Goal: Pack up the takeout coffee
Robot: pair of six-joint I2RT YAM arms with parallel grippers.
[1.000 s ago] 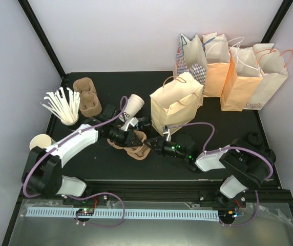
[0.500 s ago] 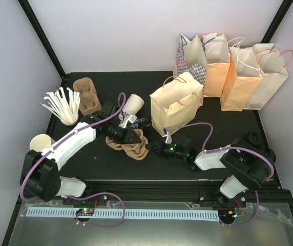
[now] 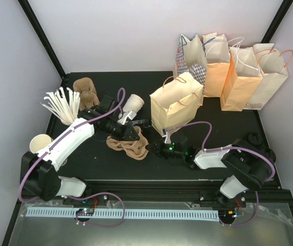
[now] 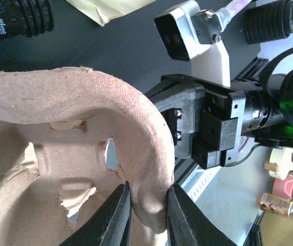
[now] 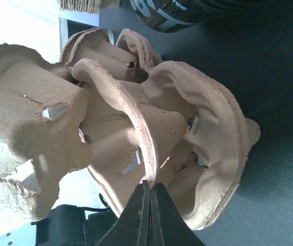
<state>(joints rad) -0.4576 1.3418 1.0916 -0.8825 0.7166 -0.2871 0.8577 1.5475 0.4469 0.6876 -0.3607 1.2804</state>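
**Top external view.** The white tapered paper cup [image 3: 132, 104] lies tipped on its side on the black desk [image 3: 223, 123]. It sits between the left arm and a cream paper bag [image 3: 176, 105], with its mouth open and no lid fitted. Neither gripper touches it. The left gripper [image 3: 129, 134] and the right gripper [image 3: 155, 148] meet at a brown moulded-pulp cup carrier [image 3: 131, 147] just in front of the cup. More paper bags stand along the back right. Pale walls enclose the desk on three sides.

**Left wrist view.** The left gripper is clamped on the carrier's curved rim, one finger on each side. A black cup with pale lettering [image 4: 18, 18] lies beyond. The white cup is not in this view.

**Right wrist view.** The right gripper's fingers are pressed together, pinching a thin rib of the carrier.

**Handling.** The white cup is probably light, thin-walled and easily crushed, with a smooth side. The firmest hold would be across the body just below the stiffer rolled rim, using light pressure. The desk around it is crowded.
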